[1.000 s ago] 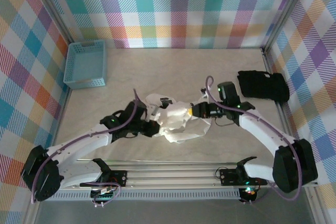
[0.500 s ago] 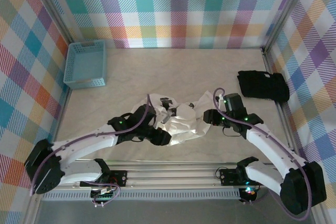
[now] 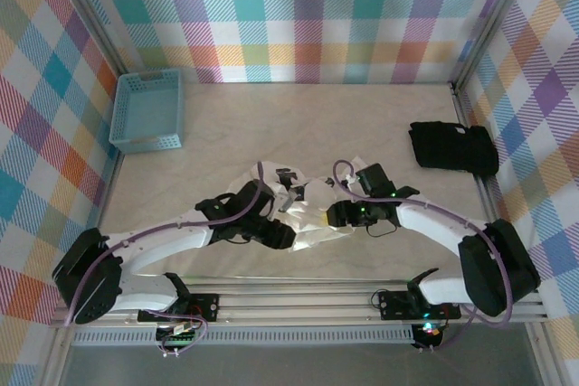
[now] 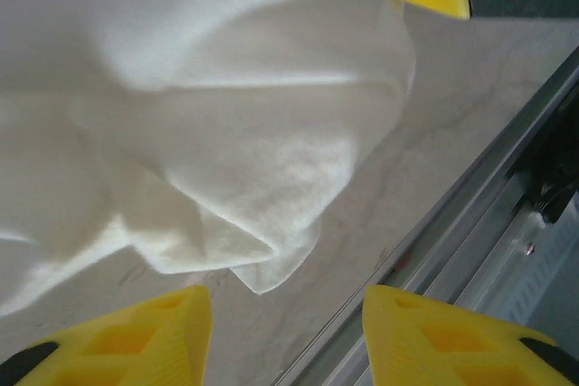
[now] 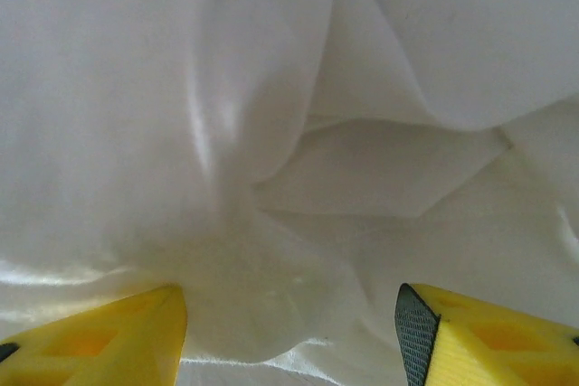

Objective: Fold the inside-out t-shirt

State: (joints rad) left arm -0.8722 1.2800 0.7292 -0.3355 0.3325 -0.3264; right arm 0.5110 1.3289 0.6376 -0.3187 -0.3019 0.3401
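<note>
The inside-out t-shirt [image 3: 306, 212] lies as a crumpled white heap on the table, near the front middle. My left gripper [image 3: 282, 235] sits at the heap's near-left edge. In the left wrist view that gripper [image 4: 285, 305] is open, with bare table between its yellow fingers [image 4: 136, 341] and a loose corner of the t-shirt [image 4: 262, 255] just ahead. My right gripper [image 3: 332, 214] is at the heap's right side. In the right wrist view it [image 5: 289, 318] is open, and folds of the t-shirt [image 5: 298, 169] bulge into the gap between its fingers [image 5: 470, 336].
A blue basket [image 3: 147, 112] stands at the far left by the wall. A black folded garment [image 3: 452, 147] lies at the right, beside the wall. The metal rail [image 3: 298, 300] runs along the table's near edge, close to my left gripper [image 4: 507, 214]. Plaid walls enclose three sides.
Both grippers have opened and let go of the t-shirt, which has settled lower on the table. The left gripper shifted right; the right one swung out, then came back to the cloth.
</note>
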